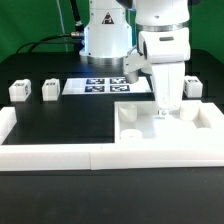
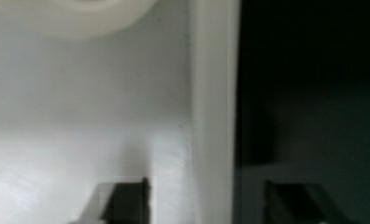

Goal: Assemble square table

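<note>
The white square tabletop (image 1: 150,126) lies flat at the exterior view's right, against the front border wall, with round corner holes showing. My gripper (image 1: 166,108) hangs low over its far rim. In the wrist view the gripper (image 2: 208,202) is open: one dark finger (image 2: 125,203) is over the tray's white floor (image 2: 84,120), the other is over the black table, and the raised rim (image 2: 212,110) runs between them untouched. A corner hole (image 2: 89,12) shows at the frame's edge. Three small tagged legs stand apart: two (image 1: 18,92) (image 1: 50,90) at the left, one (image 1: 194,87) at the right.
The marker board (image 1: 100,86) lies at the back centre before the robot base (image 1: 105,40). A long low white border wall (image 1: 70,152) runs along the front and turns up at the left end (image 1: 7,122). Black table (image 1: 70,118) lies between the legs and the tabletop.
</note>
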You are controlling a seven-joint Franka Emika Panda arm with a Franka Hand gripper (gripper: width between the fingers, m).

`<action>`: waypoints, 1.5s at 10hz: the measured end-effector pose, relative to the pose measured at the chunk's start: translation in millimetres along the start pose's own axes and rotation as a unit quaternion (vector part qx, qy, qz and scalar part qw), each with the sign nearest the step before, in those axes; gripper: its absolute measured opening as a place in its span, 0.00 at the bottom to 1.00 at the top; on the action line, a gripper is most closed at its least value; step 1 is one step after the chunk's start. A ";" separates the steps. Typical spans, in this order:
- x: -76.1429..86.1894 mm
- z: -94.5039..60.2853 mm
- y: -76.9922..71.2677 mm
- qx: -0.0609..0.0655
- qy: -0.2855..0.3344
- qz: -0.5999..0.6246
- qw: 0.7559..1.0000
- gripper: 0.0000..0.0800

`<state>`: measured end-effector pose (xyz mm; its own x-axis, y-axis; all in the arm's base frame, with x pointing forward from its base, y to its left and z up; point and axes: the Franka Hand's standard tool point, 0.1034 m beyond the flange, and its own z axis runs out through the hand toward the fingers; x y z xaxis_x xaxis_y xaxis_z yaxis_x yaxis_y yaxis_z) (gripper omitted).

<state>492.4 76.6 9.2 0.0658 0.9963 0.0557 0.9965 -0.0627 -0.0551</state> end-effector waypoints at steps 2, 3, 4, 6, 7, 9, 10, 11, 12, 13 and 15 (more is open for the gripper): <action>-0.5 0.0 0.1 0.000 0.000 0.000 1.000 0.74; -0.7 0.0 0.1 0.000 0.000 0.001 1.000 0.74; -0.9 0.0 0.2 0.000 0.000 0.001 1.000 0.80; -1.4 0.0 0.2 0.000 0.000 0.001 1.000 0.81; -1.6 0.0 0.2 0.000 0.000 0.001 1.000 0.81; -1.8 0.0 0.3 0.000 0.000 0.002 1.000 0.81; -0.2 -4.0 0.9 -0.001 -0.001 0.026 1.000 0.81; 4.5 -18.0 2.5 -0.011 -0.003 0.058 0.998 0.81; 13.0 -28.0 -3.0 -0.013 -0.006 0.081 0.997 0.81; 20.7 -32.6 -7.0 -0.012 -0.007 0.121 0.993 0.81; 48.8 -46.1 -15.6 -0.008 -0.012 0.266 0.964 0.81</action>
<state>482.4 123.5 58.7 0.5659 0.8245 0.0009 0.8233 -0.5651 -0.0536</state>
